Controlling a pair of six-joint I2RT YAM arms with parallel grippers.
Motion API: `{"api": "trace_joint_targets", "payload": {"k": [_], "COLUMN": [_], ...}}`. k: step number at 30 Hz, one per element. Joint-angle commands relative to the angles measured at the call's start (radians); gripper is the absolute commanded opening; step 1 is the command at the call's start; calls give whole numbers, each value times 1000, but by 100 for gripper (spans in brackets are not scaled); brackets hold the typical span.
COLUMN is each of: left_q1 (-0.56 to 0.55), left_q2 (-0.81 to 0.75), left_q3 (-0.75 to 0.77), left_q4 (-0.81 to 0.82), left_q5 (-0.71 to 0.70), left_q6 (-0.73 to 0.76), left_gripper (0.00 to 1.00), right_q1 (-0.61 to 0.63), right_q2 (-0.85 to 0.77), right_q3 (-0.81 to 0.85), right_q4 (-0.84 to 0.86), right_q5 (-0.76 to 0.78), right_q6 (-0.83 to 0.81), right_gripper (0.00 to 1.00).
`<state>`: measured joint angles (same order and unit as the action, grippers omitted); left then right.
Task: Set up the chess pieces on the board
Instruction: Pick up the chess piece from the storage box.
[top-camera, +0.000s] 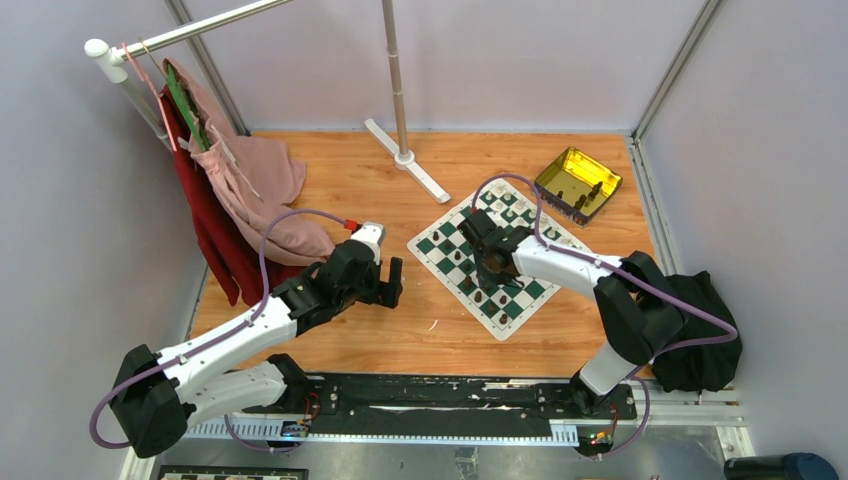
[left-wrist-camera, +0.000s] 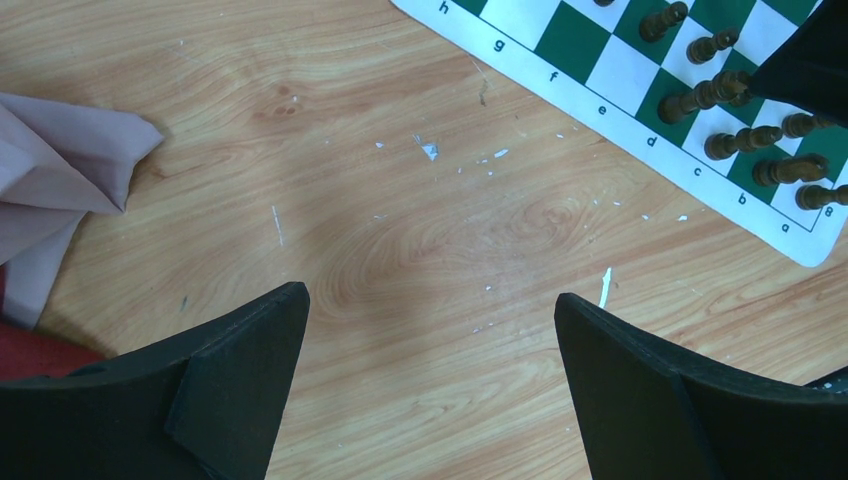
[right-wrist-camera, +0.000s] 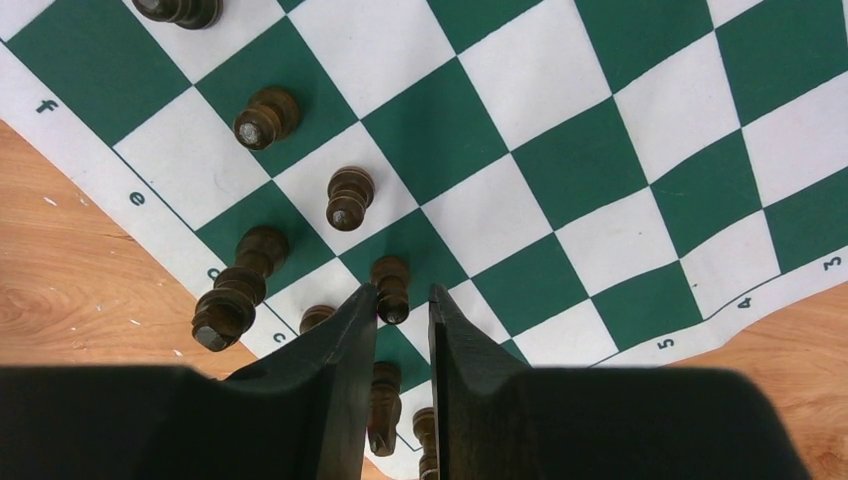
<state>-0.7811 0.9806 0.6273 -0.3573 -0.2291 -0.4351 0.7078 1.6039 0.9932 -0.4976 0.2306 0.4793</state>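
Your right arm reaches over the board (right-wrist-camera: 560, 150), right gripper (right-wrist-camera: 402, 295) barely parted around a dark pawn (right-wrist-camera: 390, 285); whether it touches is unclear. Left gripper (left-wrist-camera: 430, 295) hangs wide open above the bench (left-wrist-camera: 400, 150).

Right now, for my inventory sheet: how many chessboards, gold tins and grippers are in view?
Board: 1
Gold tin: 1
Grippers: 2 (left gripper, right gripper)
Total: 4
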Motion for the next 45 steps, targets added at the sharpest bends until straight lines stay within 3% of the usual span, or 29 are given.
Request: {"api": "trace_joint_targets", "payload": {"k": [1, 16, 26, 34, 45], "left_q1": [3, 3, 3, 27, 120], "left_q2": [-18, 17, 66, 122, 199], "left_q3": [-16, -7, 43, 84, 127], "left_q4": [36, 65, 85, 85, 64], "left_q5": [-2, 4, -23, -23, 28], "left_q6": [-14, -47, -19, 14, 54], "left_gripper": [100, 100, 100, 100, 100], "right_q1": [19, 17, -25, -282, -610], "right_q2": [-1, -50, -43, 6, 264], "right_q3": [39, 64, 201, 330, 572], "right_q4": [-54, -74, -122, -70, -32], "right_q5": [5, 29, 66, 89, 39], "right_q6": [-16, -56, -112, -158, -154], "right_gripper": [30, 30, 32, 37, 48]}}
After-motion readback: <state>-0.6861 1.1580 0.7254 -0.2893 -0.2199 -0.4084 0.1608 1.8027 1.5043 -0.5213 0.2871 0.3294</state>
